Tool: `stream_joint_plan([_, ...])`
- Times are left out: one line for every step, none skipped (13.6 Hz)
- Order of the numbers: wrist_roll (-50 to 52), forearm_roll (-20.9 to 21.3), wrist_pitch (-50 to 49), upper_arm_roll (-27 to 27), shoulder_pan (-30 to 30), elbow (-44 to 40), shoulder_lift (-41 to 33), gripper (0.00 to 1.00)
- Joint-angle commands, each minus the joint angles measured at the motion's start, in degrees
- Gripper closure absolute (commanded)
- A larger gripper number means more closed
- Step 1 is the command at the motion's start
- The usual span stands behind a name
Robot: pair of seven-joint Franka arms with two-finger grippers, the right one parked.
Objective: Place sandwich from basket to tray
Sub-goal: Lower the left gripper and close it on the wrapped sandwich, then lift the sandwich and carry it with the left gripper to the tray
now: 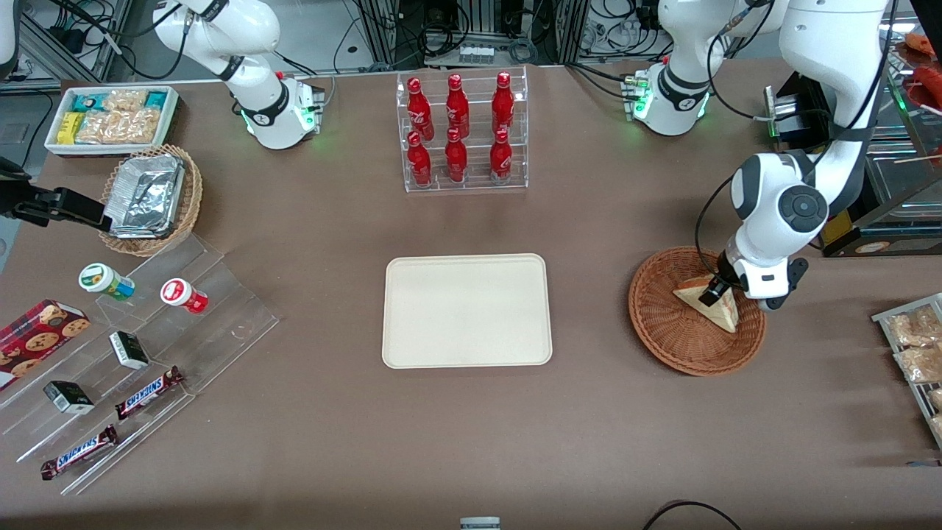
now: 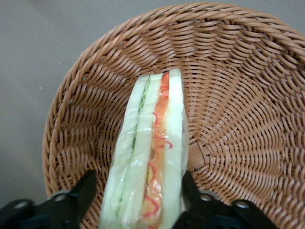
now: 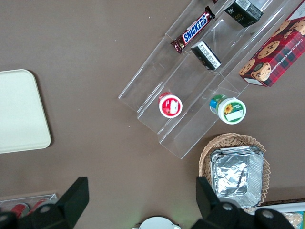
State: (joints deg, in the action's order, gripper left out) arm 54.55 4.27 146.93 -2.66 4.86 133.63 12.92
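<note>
One gripper: the gripper [image 1: 717, 291] is down inside the basket, its two black fingers [image 2: 86, 191] standing either side of the sandwich and still wide apart, so it is not yet closed on the sandwich.
Sandwich: the sandwich [image 1: 712, 303] lies in the basket toward the working arm's end of the counter; in the wrist view [image 2: 152, 162] its cut edge faces up, showing pale bread, green filling and a red-orange strip under clear wrap.
Sandwich contact: it rests on the weave.
Basket: the round brown wicker basket [image 1: 666, 324] sits on the counter beside the tray, well apart from it; its woven wall [image 2: 238, 95] rings the sandwich.
Tray: the cream tray [image 1: 466, 310] lies flat in the middle of the counter, nearer the front camera than the bottle rack, with nothing on it; two rounded corners also show in the parked arm's view [image 3: 19, 114].
Counter: brown counter [image 1: 331, 442].
Bottle rack: clear rack of six red bottles [image 1: 461, 132], farther from the front camera than the tray.
Parked arm's end: a lighter wicker basket with foil containers [image 1: 151, 197], a white bin of snack packets [image 1: 110, 118], and clear stepped shelves [image 1: 213, 324] holding two small tubs, small boxes and chocolate bars.
</note>
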Motion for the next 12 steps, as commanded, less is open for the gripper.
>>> stream_joint_plan([1.9,-0.1,-1.2,0.6,-0.6,-3.1,0.6,1.00])
stream_joint_plan([1.6,0.1,-4.2,0.6,-0.4,-4.2,0.3,1.00])
stream_joint_plan([1.1,0.6,-7.8,0.8,-0.1,-5.5,-0.3,1.00])
stream_joint_plan([1.0,0.8,-11.0,1.0,0.1,-7.1,-0.9,1.00])
stream_joint_plan([1.0,1.2,-14.1,1.1,1.4,-8.8,-1.5,1.00])
stream_joint_plan([0.8,2.1,-18.5,1.1,3.3,-11.2,-1.9,1.00])
stream_joint_plan([0.8,3.1,-23.5,1.2,4.9,-13.8,-2.1,1.00])
stream_joint_plan([0.8,3.7,-27.9,1.2,6.7,-16.4,-2.4,1.00])
stream_joint_plan([0.7,3.8,-31.6,1.2,8.8,-18.8,-2.6,1.00])
stream_joint_plan([0.6,3.8,-34.9,1.0,11.2,-21.3,-2.9,1.00])
stream_joint_plan([-0.6,3.8,-37.9,0.9,13.1,-23.4,-3.1,1.00])
stream_joint_plan([-0.8,3.8,-40.5,0.9,14.8,-25.5,-3.1,1.00])
